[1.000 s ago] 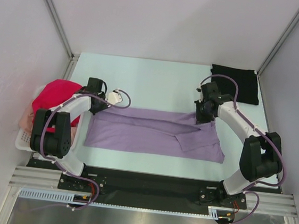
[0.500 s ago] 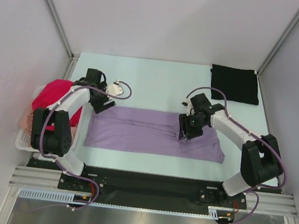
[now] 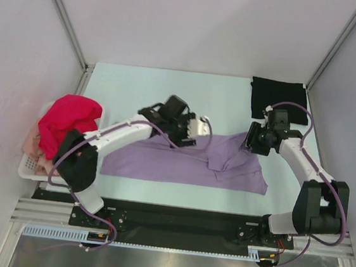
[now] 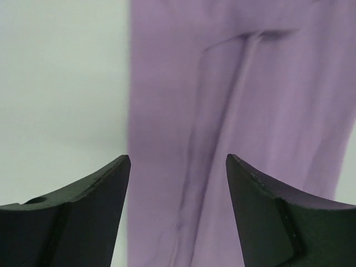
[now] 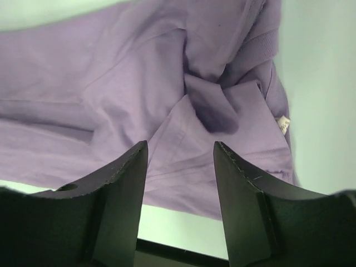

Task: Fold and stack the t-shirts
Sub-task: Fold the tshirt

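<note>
Both of my grippers are empty right now. In the left wrist view the left gripper (image 4: 178, 161) has its fingers spread with nothing between them, and it hangs over an edge of the lavender t-shirt (image 3: 181, 164), where purple cloth meets the pale table (image 3: 163, 90). The right gripper (image 5: 181, 149) is likewise parted and holds nothing. It hangs above the shirt's neck end, which lies bunched towards the right side of the table.

The lavender shirt lies as a long band across the middle of the table, with a flap turned over on its right half. The black t-shirt (image 3: 279, 99) sits folded square in the far right corner, apart from it. The magenta-red t-shirt (image 3: 70, 119) is heaped on the white basket (image 3: 26, 167) at the left, with the peach-pink t-shirt (image 3: 31, 140) under it.

I judge the step in hand to be folding this band crosswise. To do it well, I would first flatten the bunched neck. Then I would pinch each end low, through all layers, and carry both across at one height so nothing slides.

The cloth looks thin, matt and limp, and it holds soft creases. A long ridge runs down it, the collar is ribbed, and a small white label (image 5: 283, 123) shows near the neck.
</note>
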You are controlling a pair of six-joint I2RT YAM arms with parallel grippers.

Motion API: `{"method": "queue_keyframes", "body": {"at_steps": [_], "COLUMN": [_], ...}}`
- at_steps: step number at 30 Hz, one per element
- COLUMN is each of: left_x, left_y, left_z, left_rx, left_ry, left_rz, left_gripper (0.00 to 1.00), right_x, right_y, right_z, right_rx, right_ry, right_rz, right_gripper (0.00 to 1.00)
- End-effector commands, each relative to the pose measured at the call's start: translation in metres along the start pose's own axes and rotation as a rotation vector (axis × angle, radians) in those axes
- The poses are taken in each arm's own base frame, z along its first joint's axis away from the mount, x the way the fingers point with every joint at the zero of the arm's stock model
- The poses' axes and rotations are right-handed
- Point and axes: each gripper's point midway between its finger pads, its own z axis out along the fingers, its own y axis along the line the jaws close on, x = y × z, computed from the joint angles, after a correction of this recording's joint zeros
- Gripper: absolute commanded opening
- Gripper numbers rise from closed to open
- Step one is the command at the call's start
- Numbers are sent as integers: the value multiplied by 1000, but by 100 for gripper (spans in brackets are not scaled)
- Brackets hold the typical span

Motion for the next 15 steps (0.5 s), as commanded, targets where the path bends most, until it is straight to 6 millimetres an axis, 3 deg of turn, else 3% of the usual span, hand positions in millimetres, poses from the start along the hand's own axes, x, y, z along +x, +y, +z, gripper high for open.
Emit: {"method": "queue_keyframes", "body": {"at_steps": [1,3,4,8,13,15], "left_x": [-37,-48,-63,-76,-84,-81], "left_y": [-42,-60,-75,-99,-107,-109], "left_z": [40,59,67,91,107,112], "left_rx": [72,96,114,145,136,142], "left_ry": [-31,-37,-67,-78,-89,-83], "left_rz": [88,131,174,208,204,202], "left_gripper": [76,78,78,78,75,69], "right_x": [-6,-4,-2,5,13,14], "right_y": [-6,-6,-7,-16,-28,-28], "right_z": [20,32,36,51,49,46], "right_rx": [21,9,16,42,91,88], "right_ry": [-6,15,21,50,63,58], "right_rz": [-34,-53,-59,-80,-51,-42], "right_gripper": [56,56,56,51,18,14]}}
